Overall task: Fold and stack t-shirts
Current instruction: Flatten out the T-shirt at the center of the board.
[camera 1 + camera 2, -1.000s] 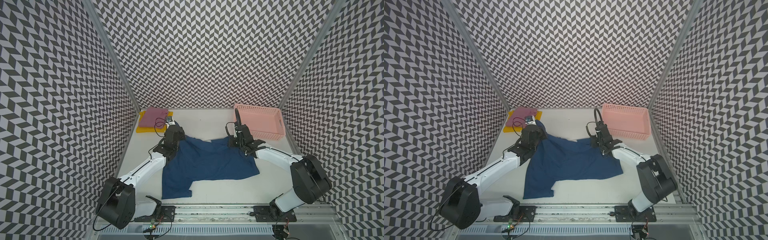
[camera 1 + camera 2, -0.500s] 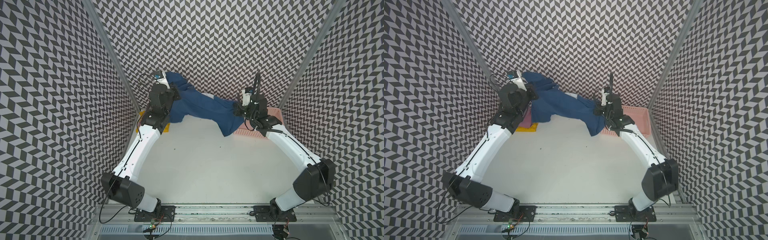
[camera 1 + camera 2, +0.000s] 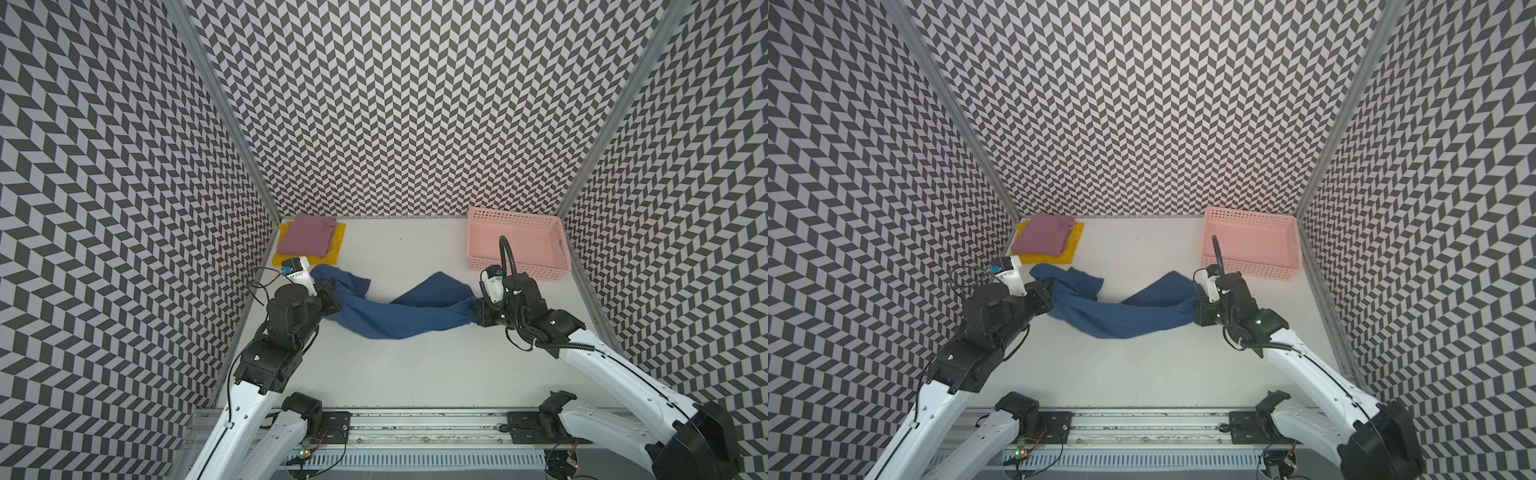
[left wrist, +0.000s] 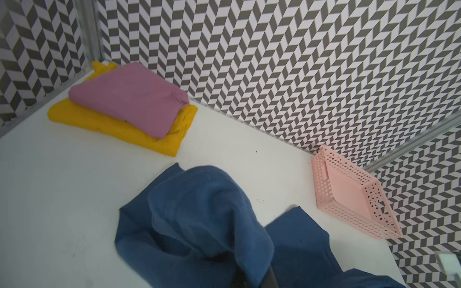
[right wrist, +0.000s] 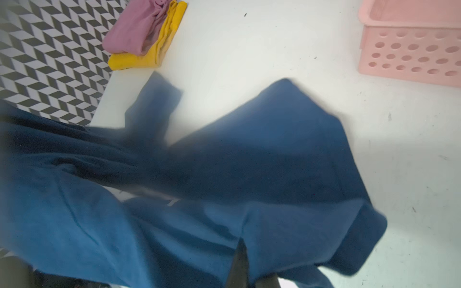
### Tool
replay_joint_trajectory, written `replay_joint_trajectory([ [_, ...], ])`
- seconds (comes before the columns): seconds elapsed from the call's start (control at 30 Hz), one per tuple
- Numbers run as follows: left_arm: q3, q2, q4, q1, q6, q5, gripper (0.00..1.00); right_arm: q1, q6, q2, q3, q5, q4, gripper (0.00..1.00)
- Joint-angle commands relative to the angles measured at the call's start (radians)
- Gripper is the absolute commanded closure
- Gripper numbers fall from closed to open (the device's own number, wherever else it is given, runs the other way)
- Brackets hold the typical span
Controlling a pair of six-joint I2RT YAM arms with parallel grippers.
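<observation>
My left pincer (image 3: 332, 293) was closed tight on one bunched end of the navy shirt (image 3: 395, 320), and my right pincer (image 3: 478, 313) was closed just as tight on the opposite end. The cloth wrapped over both sets of jaws, so the tips were hidden in both top views. Between the two pincers the shirt hung as a twisted, rope-like band of soft matte fabric that sagged in the middle low over the table (image 3: 415, 365); I could not tell whether it touched. A loose flap spread out just past each pincer on the far side. From my right wrist the cloth (image 5: 249, 162) showed blurred, in thick folds. Beyond my left pincer, near it but apart from the navy cloth, lay a folded pink shirt (image 3: 307, 235) stacked on a folded yellow shirt (image 3: 338, 243); both were flat, roughly rectangular bundles, and the yellow one stuck out around the pink one's edges. Beyond my right pincer stood a pink plastic basket (image 3: 519, 264), rectangular, its walls pierced with rows of round holes. The table was smooth and white, with a few small dark specks. I counted three shirts, one basket and two pincers, with black-and-white chevron walls (image 3: 415, 124) around them.
</observation>
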Motion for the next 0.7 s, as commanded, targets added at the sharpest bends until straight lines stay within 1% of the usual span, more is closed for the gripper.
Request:
replay_joint_trajectory([
  [0.0, 0.013, -0.005, -0.101, -0.002, -0.023, 0.014, 1.00, 0.011, 0.004, 0.006, -0.021, -0.088, -0.032, 1.00],
  [0.07, 0.007, 0.011, -0.125, -0.001, -0.025, 0.038, 1.00, 0.042, 0.027, 0.009, -0.053, -0.116, -0.036, 1.00],
  [0.13, -0.005, 0.031, -0.154, -0.003, -0.030, 0.102, 1.00, 0.097, 0.068, 0.002, -0.076, -0.123, -0.034, 1.00],
  [0.23, -0.025, 0.037, -0.199, -0.010, -0.043, 0.194, 1.00, 0.135, 0.125, 0.000, -0.088, -0.126, -0.075, 1.00],
  [0.37, -0.036, 0.006, -0.274, -0.041, -0.059, 0.233, 1.00, 0.170, 0.173, -0.043, -0.095, -0.128, -0.191, 1.00],
  [0.43, -0.046, -0.010, -0.293, -0.057, -0.068, 0.249, 1.00, 0.179, 0.197, -0.087, -0.096, -0.120, -0.234, 1.00],
  [0.47, -0.050, -0.014, -0.296, -0.061, -0.073, 0.260, 1.00, 0.180, 0.201, -0.104, -0.094, -0.119, -0.248, 0.94],
  [0.5, -0.056, -0.014, -0.295, -0.068, -0.077, 0.278, 0.98, 0.181, 0.206, -0.115, -0.093, -0.111, -0.262, 0.85],
  [0.53, -0.057, -0.008, -0.302, -0.076, -0.082, 0.287, 0.61, 0.181, 0.205, -0.117, -0.087, -0.110, -0.273, 0.78],
  [0.57, -0.054, 0.000, -0.315, -0.086, -0.087, 0.289, 0.13, 0.180, 0.205, -0.116, -0.081, -0.106, -0.283, 0.68],
  [0.6, -0.043, 0.011, -0.334, -0.102, -0.089, 0.278, 0.01, 0.183, 0.209, -0.117, -0.070, -0.097, -0.291, 0.47],
  [0.63, -0.026, 0.017, -0.357, -0.122, -0.090, 0.249, 0.01, 0.187, 0.214, -0.125, -0.056, -0.070, -0.299, 0.31],
  [0.67, -0.011, 0.021, -0.372, -0.140, -0.093, 0.219, 0.01, 0.191, 0.225, -0.139, -0.038, -0.033, -0.305, 0.19],
])
